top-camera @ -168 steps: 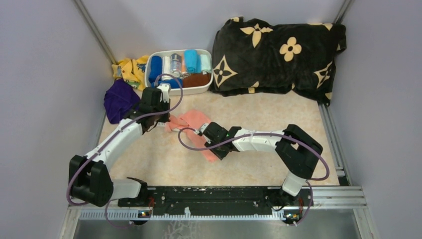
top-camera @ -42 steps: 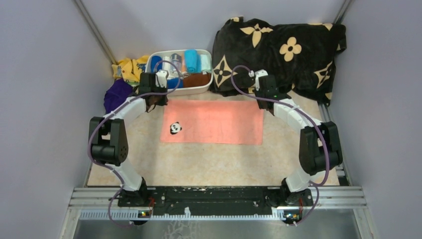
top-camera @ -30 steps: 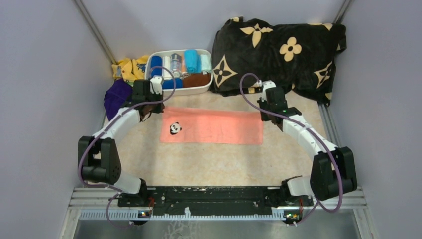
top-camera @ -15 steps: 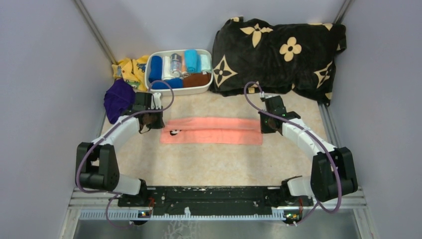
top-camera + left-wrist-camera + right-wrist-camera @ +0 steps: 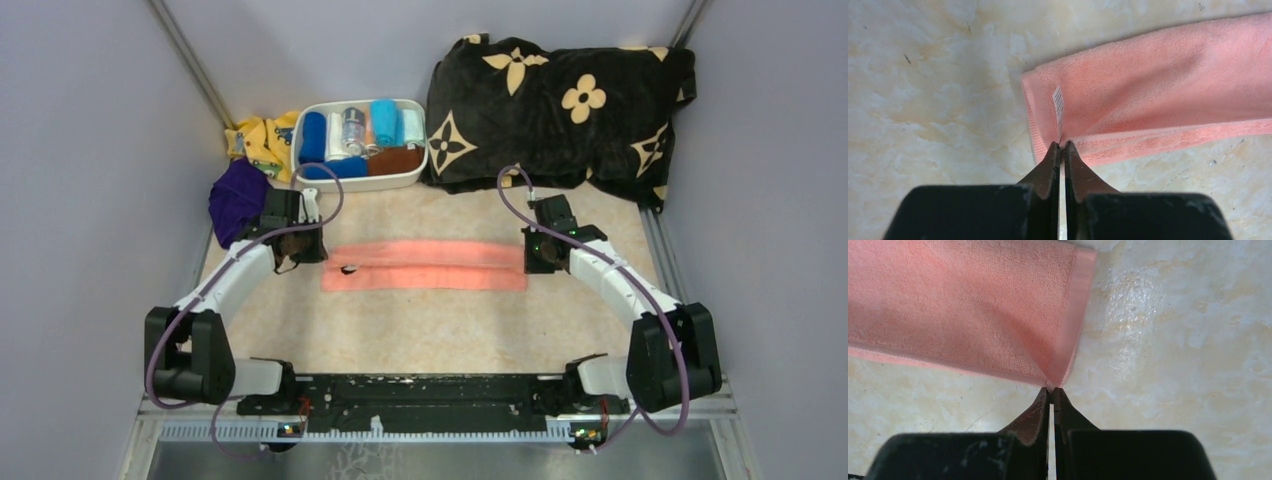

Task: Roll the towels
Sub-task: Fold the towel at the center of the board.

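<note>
Below, beige tabletop (image 5: 430, 325), grey walls (image 5: 90, 150); left fingers (image 5: 1044, 171), right fingers (image 5: 1037, 415) tight on pink towel (image 5: 430, 266).

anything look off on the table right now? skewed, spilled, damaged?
Nothing spilled or damaged. The pink towel lies as a straight folded strip, one corner pinched in the left tool and one in the right tool. The only untidy things are the purple towel and the yellow cloth, crumpled at far left and not yet rolled.

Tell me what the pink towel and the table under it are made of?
The pink towel looks like soft terry cloth: fuzzy, looped surface, stitched hem. The tabletop looks like glossy marble-patterned stone or laminate: beige veins, shiny glare; I cannot tell which.
</note>
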Controlling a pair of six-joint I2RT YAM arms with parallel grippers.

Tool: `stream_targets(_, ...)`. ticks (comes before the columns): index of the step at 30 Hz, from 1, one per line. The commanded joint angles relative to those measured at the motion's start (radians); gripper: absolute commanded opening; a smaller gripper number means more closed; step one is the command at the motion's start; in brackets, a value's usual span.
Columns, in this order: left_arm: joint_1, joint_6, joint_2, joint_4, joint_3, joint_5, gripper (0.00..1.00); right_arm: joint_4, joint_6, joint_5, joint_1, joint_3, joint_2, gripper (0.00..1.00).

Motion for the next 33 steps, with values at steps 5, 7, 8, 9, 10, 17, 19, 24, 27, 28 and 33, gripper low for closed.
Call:
stream_targets(5,0.010,-0.142,-0.003,-0.018,-0.055,0.012,0.12,0.022,0.076,-0.037,-0.011,-0.034,0.060,0.02)
stream_targets(7,0.009,-0.180,-0.018,-0.018,-0.066,0.004,0.23,0.017,0.078,-0.064,-0.011,-0.031,0.072,0.11)
stream_targets(8,0.010,-0.198,-0.030,-0.018,-0.072,-0.005,0.30,0.013,0.077,-0.078,-0.011,-0.028,0.068,0.18)
stream_targets(9,0.009,-0.214,-0.048,-0.020,-0.077,-0.009,0.36,0.006,0.076,-0.088,-0.011,-0.024,0.059,0.22)
stream_targets(10,0.010,-0.230,-0.067,-0.027,-0.079,-0.012,0.42,-0.002,0.076,-0.099,-0.011,-0.018,0.040,0.31)
stream_targets(17,0.010,-0.396,-0.280,-0.065,-0.121,-0.038,0.58,-0.049,0.098,-0.058,-0.012,0.013,-0.110,0.49)
stream_targets(19,0.010,-0.473,-0.348,-0.059,-0.160,-0.043,0.61,-0.028,0.116,-0.057,-0.011,0.005,-0.137,0.50)
stream_targets(24,0.010,-0.670,-0.475,0.015,-0.297,-0.084,0.64,0.069,0.172,-0.092,-0.012,-0.043,-0.160,0.50)
stream_targets(27,0.011,-0.766,-0.494,0.051,-0.359,-0.083,0.61,0.118,0.196,-0.083,-0.016,-0.072,-0.159,0.50)
stream_targets(28,0.010,-0.792,-0.495,0.066,-0.380,-0.075,0.59,0.134,0.201,-0.085,-0.021,-0.085,-0.159,0.50)
stream_targets(33,0.011,-0.860,-0.489,0.132,-0.458,-0.060,0.50,0.225,0.207,-0.118,-0.032,-0.137,-0.159,0.50)
